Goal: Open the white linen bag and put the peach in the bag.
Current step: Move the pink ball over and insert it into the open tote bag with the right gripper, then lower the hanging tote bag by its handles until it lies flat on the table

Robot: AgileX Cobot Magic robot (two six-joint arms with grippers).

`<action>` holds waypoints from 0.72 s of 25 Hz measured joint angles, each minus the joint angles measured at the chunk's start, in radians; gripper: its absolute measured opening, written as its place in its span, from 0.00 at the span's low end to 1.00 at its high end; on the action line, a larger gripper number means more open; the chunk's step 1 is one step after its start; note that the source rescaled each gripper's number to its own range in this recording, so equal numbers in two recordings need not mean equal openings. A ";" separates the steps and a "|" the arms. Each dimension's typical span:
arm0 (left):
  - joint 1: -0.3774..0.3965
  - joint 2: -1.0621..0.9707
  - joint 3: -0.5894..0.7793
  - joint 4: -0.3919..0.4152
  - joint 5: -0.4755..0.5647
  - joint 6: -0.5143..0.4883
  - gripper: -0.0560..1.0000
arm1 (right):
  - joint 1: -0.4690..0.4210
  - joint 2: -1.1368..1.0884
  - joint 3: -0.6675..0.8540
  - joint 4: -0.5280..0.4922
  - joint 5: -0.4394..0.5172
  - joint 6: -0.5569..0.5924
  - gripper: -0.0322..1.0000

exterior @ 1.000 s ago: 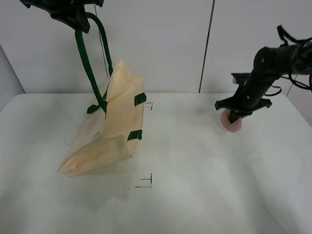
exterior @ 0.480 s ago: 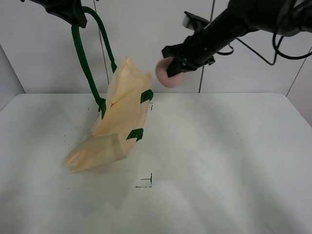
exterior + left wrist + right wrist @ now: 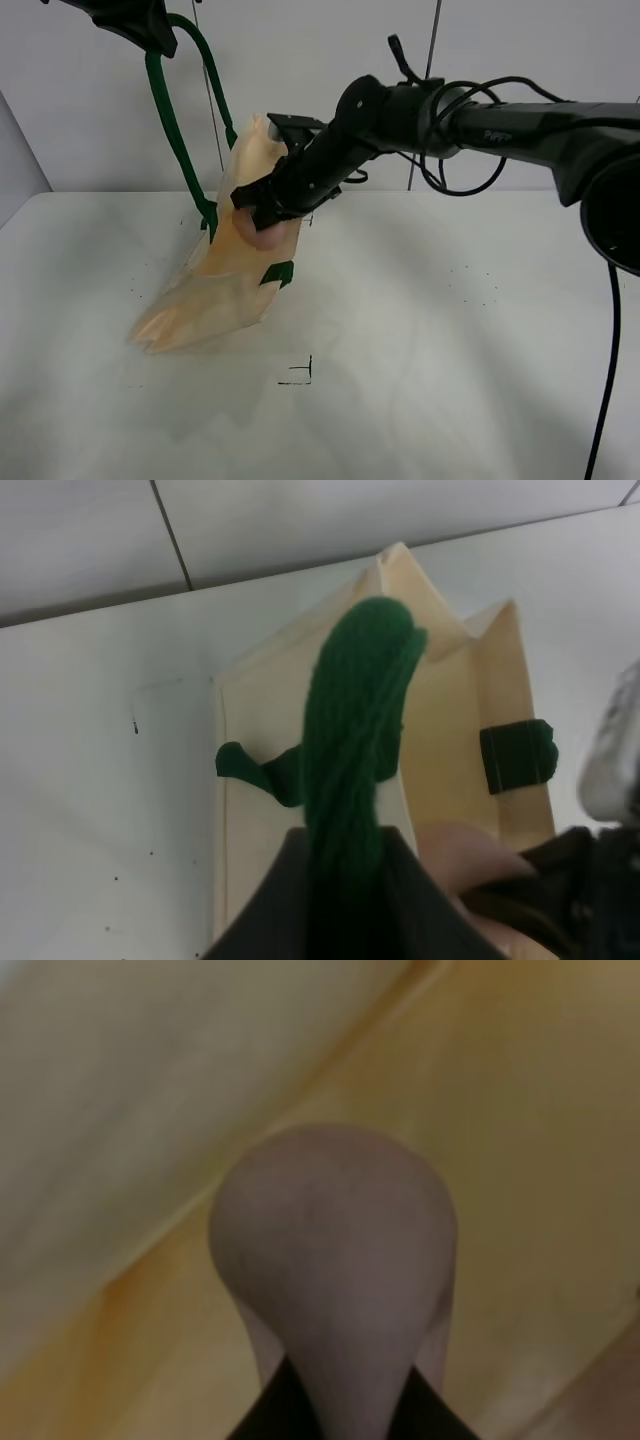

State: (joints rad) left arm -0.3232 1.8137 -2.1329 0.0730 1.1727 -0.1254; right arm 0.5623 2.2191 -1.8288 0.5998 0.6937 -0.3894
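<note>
The left arm is raised high above the white linen bag [image 3: 232, 285]. Its left hand [image 3: 152, 38] is clamped tight on the dark green strap handle [image 3: 168, 118], which hangs taut, so the bag stands half-lifted with its lower end resting on the worktop [image 3: 450, 350]. The right arm stretches across to the bag's upper part, and its right hand [image 3: 266, 208] is closed around the peach [image 3: 260, 234], holding it at the bag's open mouth.

The mouth gapes in a wedge, its cream rim creased into points, with a green tab [image 3: 517, 757] on the far edge. The right wrist view shows cloth on every side of the peach; whether the two touch cannot be told. Beside the bag the worktop lies bare and white.

The bag is matte, woven and softly folded, the strap ropy, and the peach smooth, dusty pink and rounded.
</note>
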 joint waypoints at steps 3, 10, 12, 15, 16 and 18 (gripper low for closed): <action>0.000 0.000 0.000 0.000 0.000 0.000 0.05 | 0.000 0.020 0.000 0.014 -0.046 -0.003 0.05; 0.000 0.000 0.000 0.000 0.000 0.000 0.05 | 0.000 0.021 0.000 0.026 -0.074 -0.008 0.90; 0.000 0.000 0.000 0.000 0.000 0.000 0.05 | 0.000 0.020 0.000 0.016 -0.072 -0.007 0.96; 0.000 0.000 0.000 -0.001 0.000 0.000 0.05 | -0.011 0.012 0.000 -0.017 -0.019 0.036 0.99; 0.000 0.000 0.000 -0.001 0.000 0.000 0.05 | -0.020 0.006 0.000 -0.038 0.009 0.057 1.00; 0.000 0.000 0.000 -0.001 0.000 0.000 0.05 | -0.048 -0.017 0.000 -0.090 0.095 0.117 1.00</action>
State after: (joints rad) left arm -0.3232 1.8137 -2.1329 0.0724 1.1727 -0.1254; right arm 0.5143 2.2019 -1.8288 0.5101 0.7884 -0.2719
